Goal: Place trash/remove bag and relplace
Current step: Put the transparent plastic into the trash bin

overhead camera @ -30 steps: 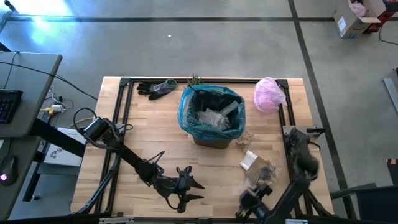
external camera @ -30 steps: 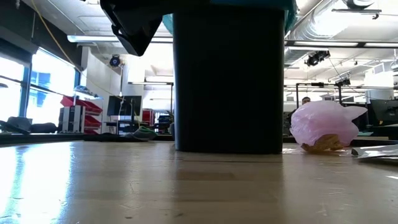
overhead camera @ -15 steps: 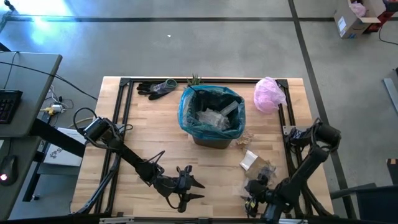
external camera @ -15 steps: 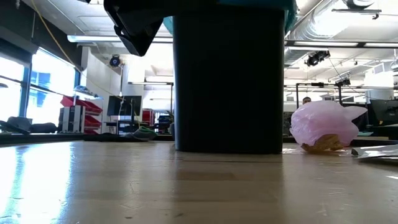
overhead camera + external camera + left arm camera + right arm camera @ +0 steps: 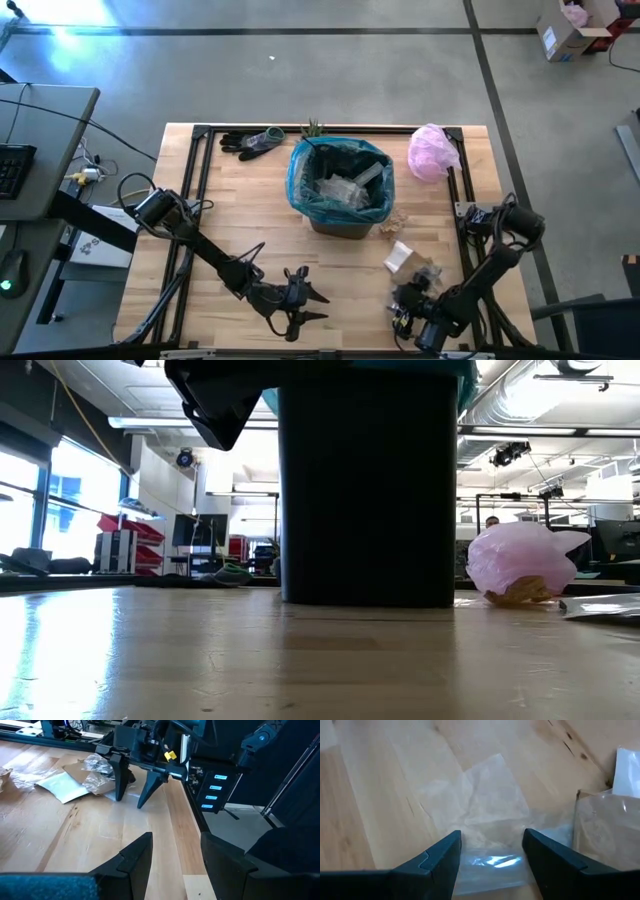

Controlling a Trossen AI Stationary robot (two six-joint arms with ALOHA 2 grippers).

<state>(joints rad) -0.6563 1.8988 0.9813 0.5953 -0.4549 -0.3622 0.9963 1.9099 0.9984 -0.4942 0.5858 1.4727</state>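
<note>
Two grippers stand open and empty — the left gripper (image 5: pixel 297 301) idle near the front edge, the right gripper (image 5: pixel 134 784) straddling a clear wrapper (image 5: pixel 487 807) at the near right of the table. Thin film may slip the fingers — or drag neighbouring scraps (image 5: pixel 400 258).

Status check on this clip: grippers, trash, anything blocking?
Right gripper open, low over clear plastic wrappers at near-right table. Left gripper open, idle at near edge. Teal-lined dark bin already holds trash. Nothing blocking.

Bin (image 5: pixel 345 222) mid-table, bag (image 5: pixel 300 175) lining it, trash (image 5: pixel 345 190) inside. Gloves (image 5: pixel 250 141) behind-left, pink bag (image 5: pixel 432 152) behind-right. Loose trash (image 5: pixel 402 258) before-right.
</note>
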